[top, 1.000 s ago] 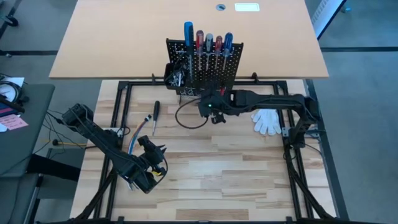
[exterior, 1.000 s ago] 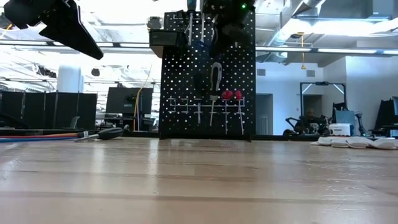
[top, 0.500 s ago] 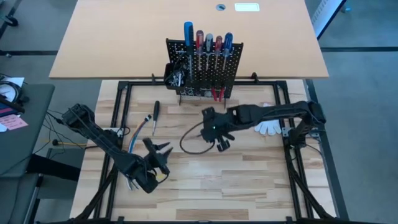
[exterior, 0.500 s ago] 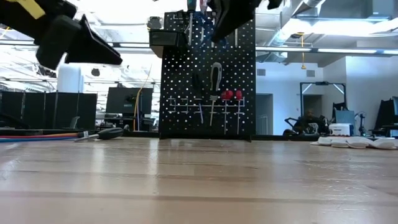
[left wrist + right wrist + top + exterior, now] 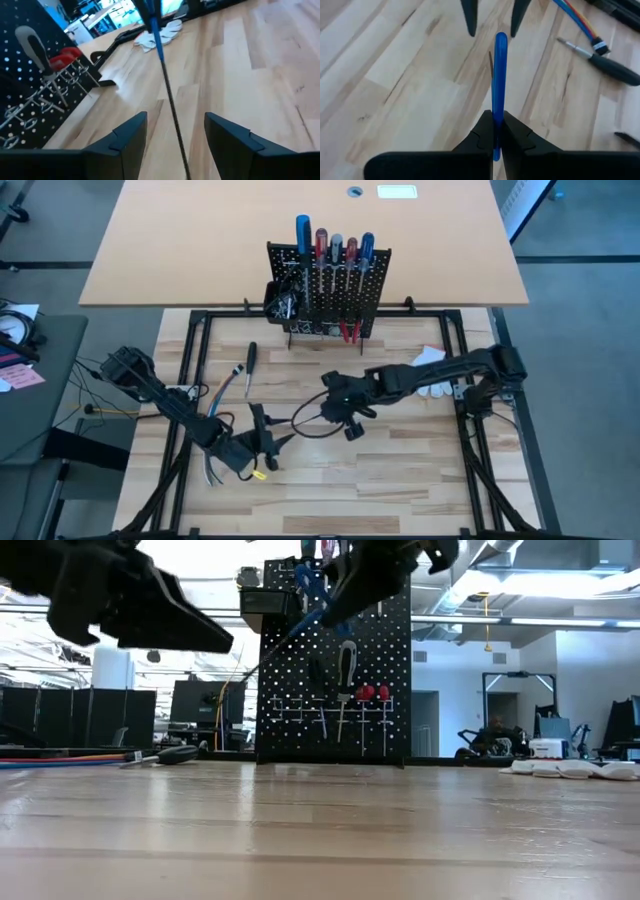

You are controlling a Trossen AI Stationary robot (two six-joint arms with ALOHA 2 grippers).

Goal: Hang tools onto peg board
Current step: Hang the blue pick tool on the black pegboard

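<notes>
The right gripper point(image 5: 338, 406) hangs over the middle of the table, well in front of the peg board point(image 5: 327, 285); a second ago it was up against the board's front. Its fingers are pinched tight on a blue-handled tool, which runs out ahead of them toward the left gripper point(image 5: 272, 442). A dark loop of the right arm's own cable point(image 5: 310, 425) hangs in the air between the two arms.

The left gripper has swung in from the table's left side toward the centre, and its fingers point(image 5: 127, 137) now stand spread wide where they were nearly closed a second ago. In the left wrist view the tool's thin shaft point(image 5: 170, 105) passes through the gap between them; whether it touches either finger cannot be told.

The tools on the board are unchanged: screwdrivers point(image 5: 334, 250) with blue and red handles stand in the top rail, and two small red-handled screwdrivers point(image 5: 372, 693) hang low on the front. A black-handled screwdriver point(image 5: 251, 365) lies on the table left of the board, beside a bundle of coloured wires point(image 5: 228, 388). A white glove point(image 5: 432, 376) lies by the right arm.
</notes>
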